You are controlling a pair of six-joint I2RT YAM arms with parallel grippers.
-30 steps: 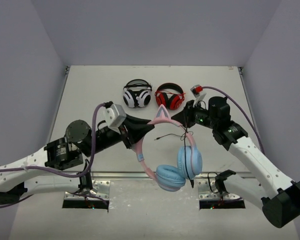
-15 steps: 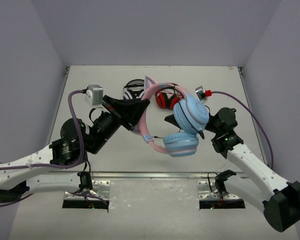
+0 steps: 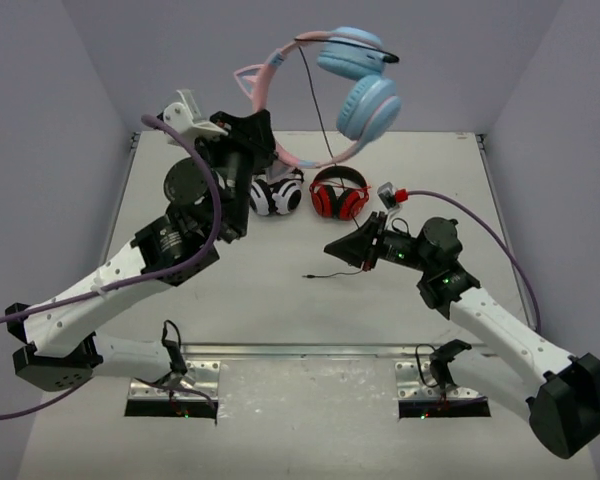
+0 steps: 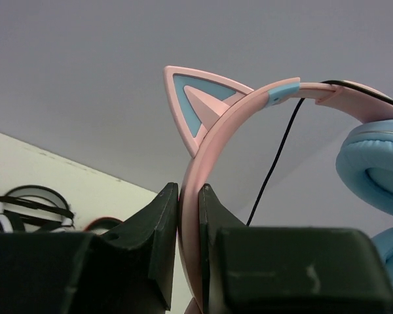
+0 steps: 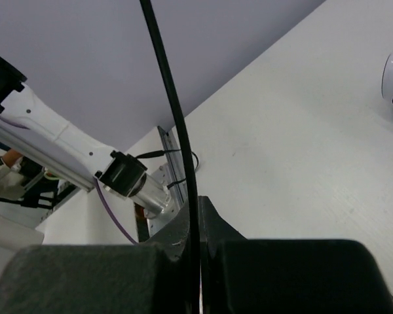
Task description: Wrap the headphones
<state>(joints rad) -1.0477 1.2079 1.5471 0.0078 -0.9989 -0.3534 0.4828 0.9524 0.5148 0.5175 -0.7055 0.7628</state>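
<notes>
Two grippers, both clamped shut. Nearest, the right gripper (image 5: 193, 212) hangs well above the table (image 3: 230, 290). Its fingers are pinched together on the black cable (image 5: 172, 111), which climbs straight up out of them. The cable's loose end (image 3: 308, 275) lies on the table just ahead of and to the near side of its tips. Bare tabletop spreads leftward from this gripper and back to the near rail (image 3: 300, 350); the right wall (image 3: 560, 180) stands well off behind its arm.

Farther back and much higher, the left gripper (image 4: 188, 190) nips the pink band of the headphones (image 3: 365, 105), just below one cat ear (image 4: 196, 98). The band arches up and rightward from it, and the ear cups (image 4: 373, 163) hang in open air before the back wall (image 3: 180, 60). Below and right of that gripper, white-and-black headphones (image 3: 275, 190) and red-and-black headphones (image 3: 340, 193) sit side by side on the table.
</notes>
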